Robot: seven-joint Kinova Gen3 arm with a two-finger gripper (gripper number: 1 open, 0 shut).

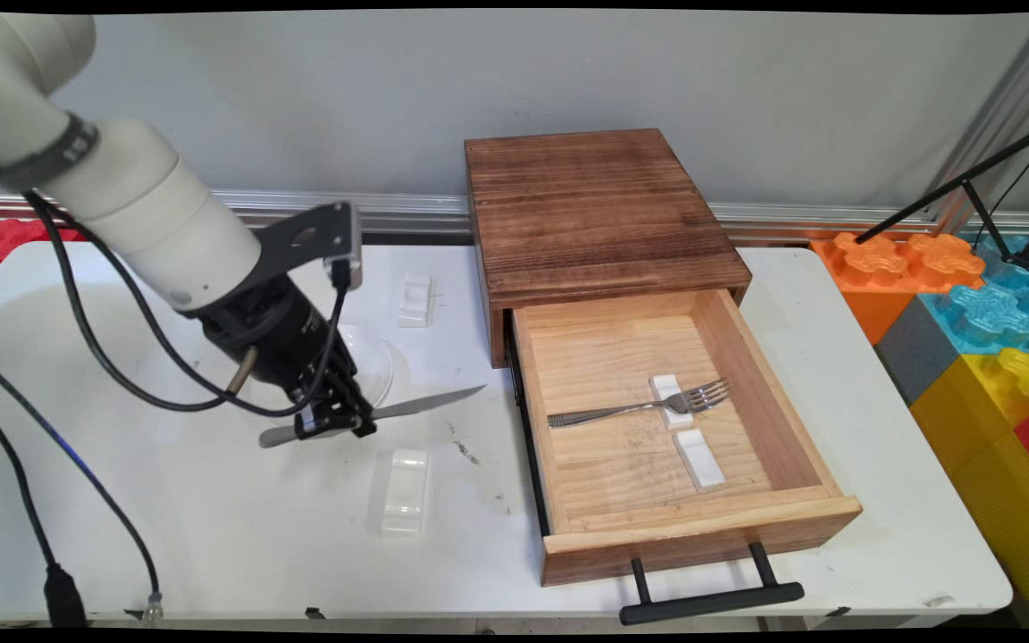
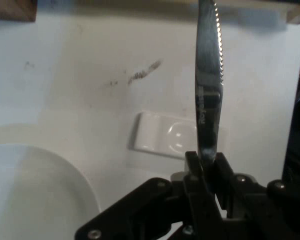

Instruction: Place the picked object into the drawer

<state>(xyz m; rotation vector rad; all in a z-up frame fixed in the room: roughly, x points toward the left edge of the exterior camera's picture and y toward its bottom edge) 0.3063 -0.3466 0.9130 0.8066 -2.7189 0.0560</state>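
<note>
At lower centre, a white rest (image 1: 405, 491) lies on the white table (image 1: 211, 536), below the black gripper (image 1: 336, 424), whose fingers are clamped on a table knife (image 1: 425, 404) near its handle. The blade runs level, pointing right and slightly upward in frame toward the open wooden drawer (image 1: 702, 527) at right, where a fork (image 1: 639, 409) lies across one of two white rests (image 1: 668, 393). A white plate (image 1: 376, 357) sits behind the gripper; farther back, another rest (image 1: 414, 299).
</note>
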